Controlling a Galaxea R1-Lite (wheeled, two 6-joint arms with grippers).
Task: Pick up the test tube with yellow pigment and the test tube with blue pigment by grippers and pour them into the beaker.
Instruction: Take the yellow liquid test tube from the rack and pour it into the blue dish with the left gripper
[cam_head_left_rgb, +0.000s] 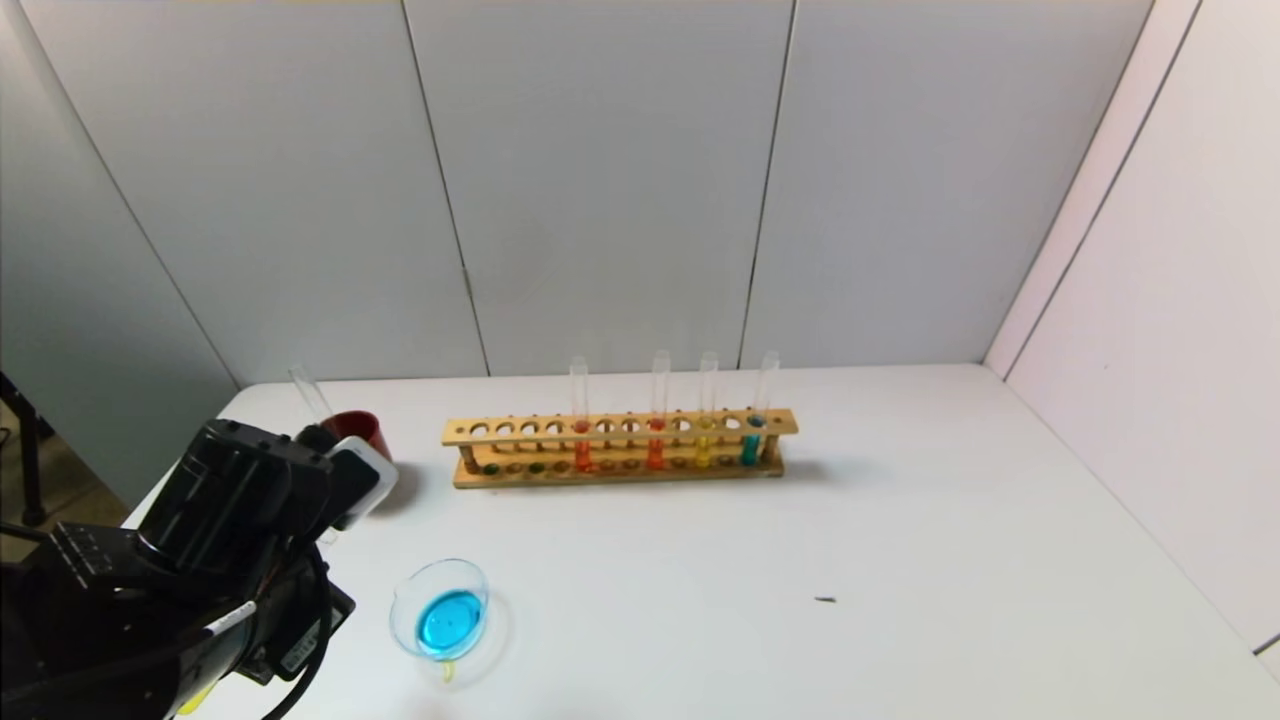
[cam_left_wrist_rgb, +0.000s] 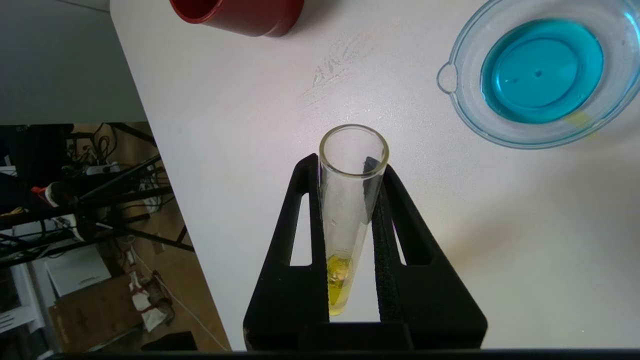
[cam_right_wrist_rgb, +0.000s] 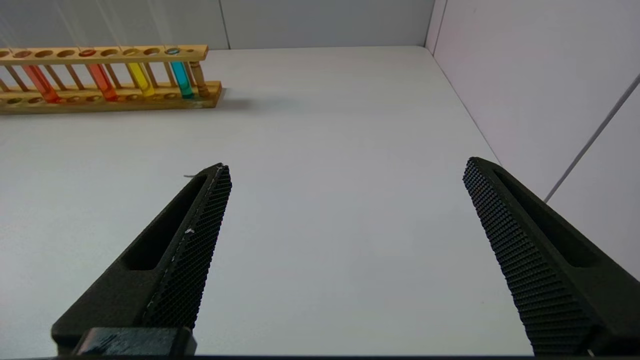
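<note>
Grey panels walled in the white counter (cam_head_left_rgb: 900, 520) where I worked. My left claw (cam_left_wrist_rgb: 350, 195) pinched a yellow tube (cam_left_wrist_rgb: 347, 220), both fingers (cam_left_wrist_rgb: 305, 210) pressed against the glass, with yellow liquid filling the tube's lower part. From my head I saw that claw (cam_head_left_rgb: 330, 470) hovering over the counter's left front area, the clear glass of another tube (cam_head_left_rgb: 308, 392) poking up at a tilt beyond it. Just behind the claw stood a red cup (cam_head_left_rgb: 358, 430), also seen at the edge of my left wrist view (cam_left_wrist_rgb: 240, 15). Near the claw, toward the counter's front, sat the beaker (cam_head_left_rgb: 440, 612), holding a pool of blue liquid with a faint yellow smear by its rim; the left wrist view showed its pouring lip and blue contents (cam_left_wrist_rgb: 542, 70) apart from the tube's mouth.

Farther back, in the middle of the counter, a wooden rack (cam_head_left_rgb: 620, 450) held four upright tubes: two with orange-red liquid, then a second yellow one (cam_head_left_rgb: 705, 430), then the blue tube (cam_head_left_rgb: 755, 425) at the rack's right end.

My right claw (cam_right_wrist_rgb: 345, 210) was spread wide and empty, over the counter's right side, with the rack (cam_right_wrist_rgb: 110, 95) and its blue tube (cam_right_wrist_rgb: 181, 80) well ahead of it.
</note>
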